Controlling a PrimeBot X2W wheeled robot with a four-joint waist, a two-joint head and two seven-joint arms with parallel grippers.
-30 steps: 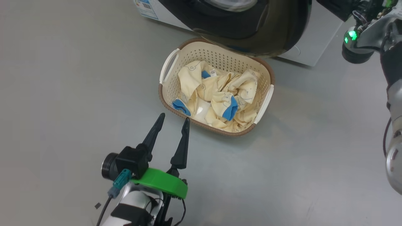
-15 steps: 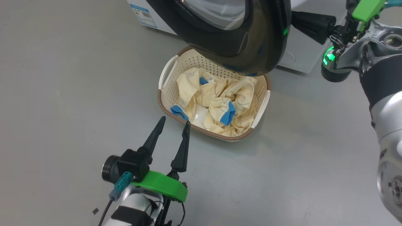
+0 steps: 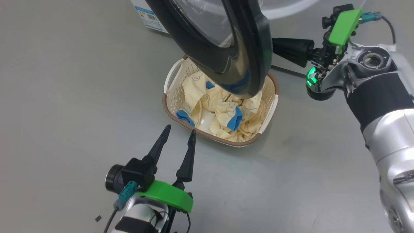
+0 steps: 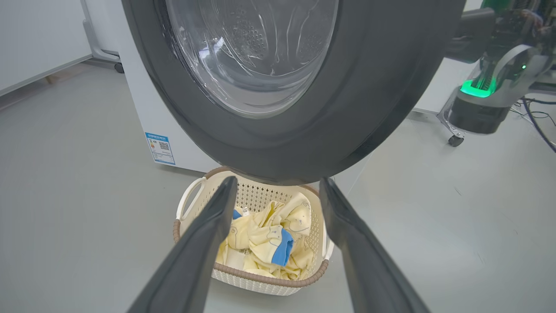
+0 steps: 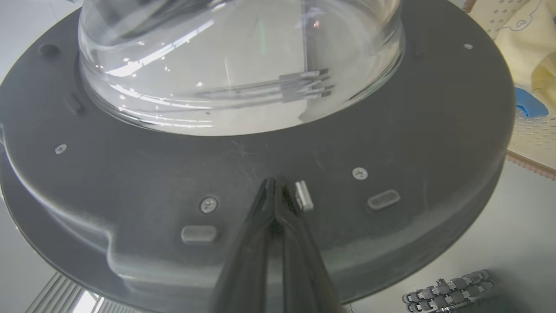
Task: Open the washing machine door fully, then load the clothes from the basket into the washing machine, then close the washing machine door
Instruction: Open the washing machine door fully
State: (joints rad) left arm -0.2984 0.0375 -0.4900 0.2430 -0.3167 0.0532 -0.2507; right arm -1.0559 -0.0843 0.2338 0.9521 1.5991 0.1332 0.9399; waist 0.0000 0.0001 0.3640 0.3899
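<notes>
The washing machine door [image 3: 255,48], black-rimmed with a clear glass bowl, stands swung out edge-on above the basket [image 3: 207,133]. My right gripper [image 3: 275,45] is shut, its joined tips pressed on the door's inner face [image 5: 130,174] beside a small metal latch [image 5: 303,195]. The cream basket rests on the floor, holding pale yellow clothes [image 3: 223,110] with blue cuffs. My left gripper [image 3: 179,130] is open and holds nothing, just short of the basket's near rim. In the left wrist view the door [image 4: 391,87] hangs over the basket [image 4: 260,276] and clothes [image 4: 260,234]. The white washing machine [image 4: 143,108] stands behind.
Grey floor lies all around the basket. A blue label [image 4: 160,148] marks the washer's lower front. A white wheeled frame [image 4: 454,140] and cables [image 4: 538,117] sit to the right of the washer. A cable chain [image 5: 447,289] lies on the floor below the door.
The door has swung further out over the basket, with my shut right gripper following behind it. The head camera has shifted a little. My left gripper has stayed open in place.
</notes>
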